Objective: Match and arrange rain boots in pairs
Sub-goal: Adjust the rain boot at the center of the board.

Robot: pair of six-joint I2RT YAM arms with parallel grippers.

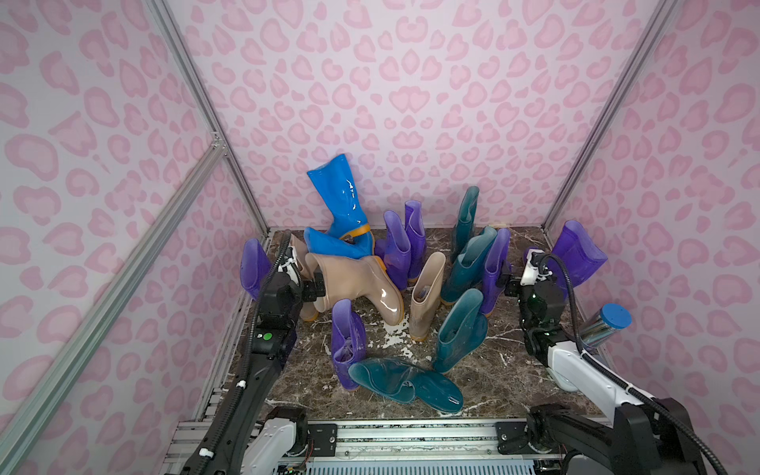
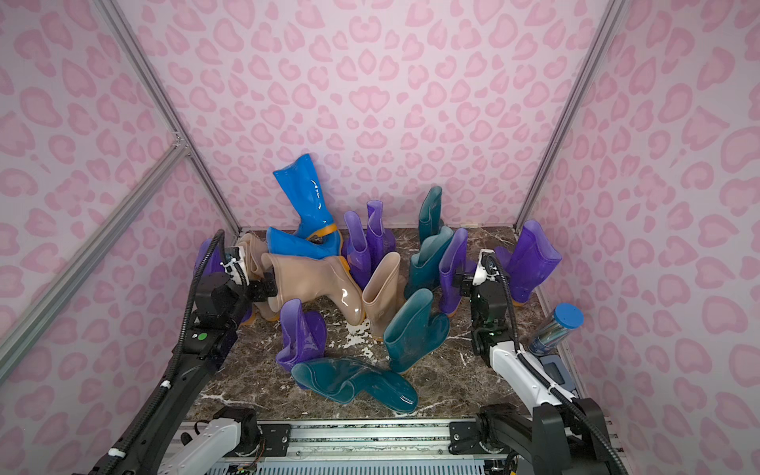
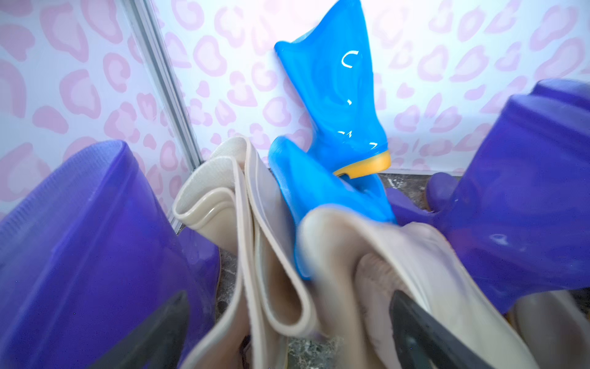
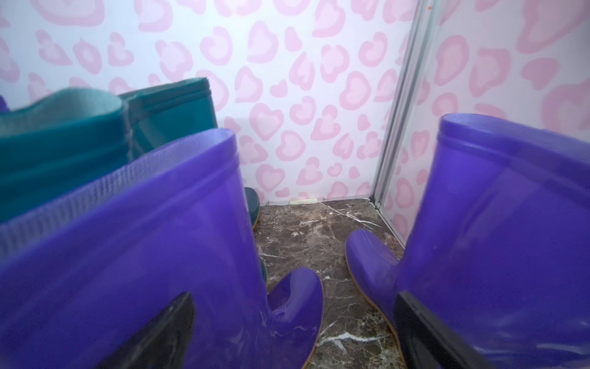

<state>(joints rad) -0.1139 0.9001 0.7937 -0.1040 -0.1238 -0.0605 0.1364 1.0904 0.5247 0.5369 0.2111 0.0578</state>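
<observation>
Marble floor (image 1: 493,362) | left gripper (image 1: 318,290) spread at beige boot (image 1: 357,279) | right gripper (image 1: 508,284) spread, outstretched

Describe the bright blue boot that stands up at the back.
The upright blue boot is knee-high, of glossy bright blue rubber with sharp highlights, and has an orange-yellow sole. It is tilted, its shaft top slanting toward the robot's left and seemingly leaning on the back wall. Its heel rests on the second blue boot, which lies on its side beneath it.
</observation>
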